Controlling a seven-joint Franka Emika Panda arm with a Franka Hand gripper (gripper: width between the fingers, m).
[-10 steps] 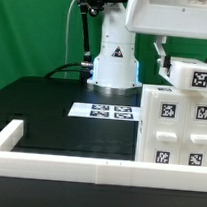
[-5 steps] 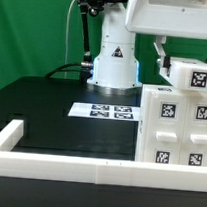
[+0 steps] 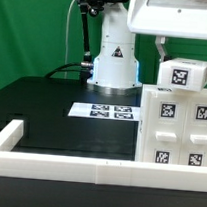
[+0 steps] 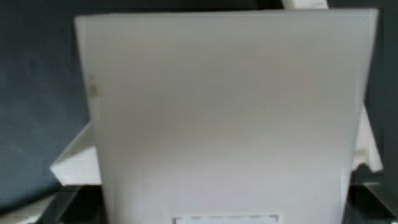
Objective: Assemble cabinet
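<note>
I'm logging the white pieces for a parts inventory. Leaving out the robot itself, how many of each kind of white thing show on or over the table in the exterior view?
large cabinet box: 1
smaller tagged block: 1
border rail: 1
marker board: 1
Total: 4

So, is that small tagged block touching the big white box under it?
Cannot tell: the exterior view shows small block and cabinet white against white, no clear gap or contact.
</note>
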